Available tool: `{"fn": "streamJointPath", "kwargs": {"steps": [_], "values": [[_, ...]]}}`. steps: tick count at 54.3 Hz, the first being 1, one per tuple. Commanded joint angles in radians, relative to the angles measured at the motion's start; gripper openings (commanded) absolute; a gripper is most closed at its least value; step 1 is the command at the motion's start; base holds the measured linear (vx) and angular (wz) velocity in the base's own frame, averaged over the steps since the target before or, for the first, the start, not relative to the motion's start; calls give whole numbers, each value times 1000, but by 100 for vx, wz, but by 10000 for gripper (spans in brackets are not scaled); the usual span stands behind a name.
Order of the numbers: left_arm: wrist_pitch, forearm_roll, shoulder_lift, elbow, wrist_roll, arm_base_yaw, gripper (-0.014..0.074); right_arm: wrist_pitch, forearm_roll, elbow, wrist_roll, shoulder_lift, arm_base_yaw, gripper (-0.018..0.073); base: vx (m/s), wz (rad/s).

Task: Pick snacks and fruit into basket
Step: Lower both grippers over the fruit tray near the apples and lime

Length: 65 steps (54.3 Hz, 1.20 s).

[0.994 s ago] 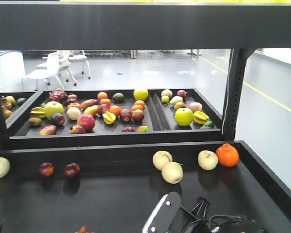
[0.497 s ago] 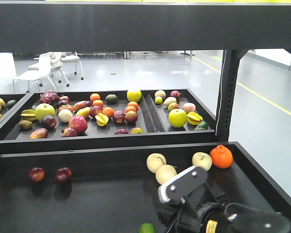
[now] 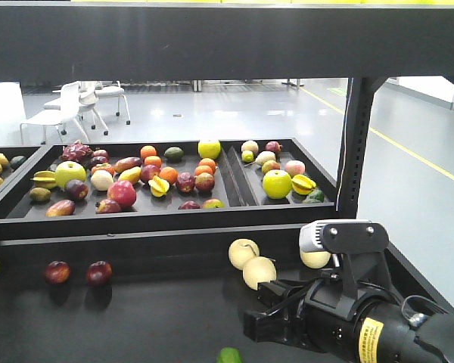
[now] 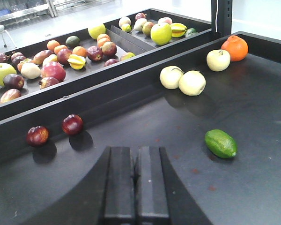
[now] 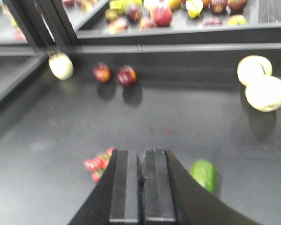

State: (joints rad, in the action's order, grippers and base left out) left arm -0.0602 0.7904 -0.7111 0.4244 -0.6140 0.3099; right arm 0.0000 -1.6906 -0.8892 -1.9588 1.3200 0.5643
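Observation:
No snacks and no basket show in any view. Loose fruit lies on the black lower shelf (image 3: 159, 318): a green fruit (image 4: 220, 143) (image 5: 204, 174), three pale apples (image 4: 182, 80) (image 3: 251, 263), two dark red apples (image 4: 72, 124) (image 5: 126, 75), an orange (image 4: 234, 48) and a small red bunch (image 5: 99, 164). My left gripper (image 4: 135, 157) is shut and empty, left of the green fruit. My right gripper (image 5: 140, 159) is shut and empty too, between the red bunch and the green fruit. The right arm (image 3: 356, 325) fills the lower right of the front view.
Behind a raised black lip (image 4: 107, 89), upper trays (image 3: 234, 208) hold several mixed fruit. Another pale apple (image 5: 61, 65) lies by the left wall. A black upright post (image 3: 352, 151) stands at the right and a shelf board (image 3: 227, 38) runs overhead.
The right arm has risen and turned across the lower right of the front view, now hiding the orange there. The view shifted slightly a second ago. The fruit has not moved.

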Motion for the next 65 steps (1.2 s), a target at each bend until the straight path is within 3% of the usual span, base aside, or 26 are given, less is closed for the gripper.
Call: {"fn": "streamJointPath", "kwargs": {"steps": [1, 7, 65], "values": [[51, -5, 5, 32, -6, 1, 3, 19, -51, -30, 0, -32, -2, -13, 0, 0], [51, -5, 5, 32, -6, 1, 3, 19, -107, -30, 2, -32, -2, -13, 0, 0], [52, -5, 5, 32, -6, 1, 3, 18, -107, -30, 5, -30, -2, -13, 2, -1]]}}
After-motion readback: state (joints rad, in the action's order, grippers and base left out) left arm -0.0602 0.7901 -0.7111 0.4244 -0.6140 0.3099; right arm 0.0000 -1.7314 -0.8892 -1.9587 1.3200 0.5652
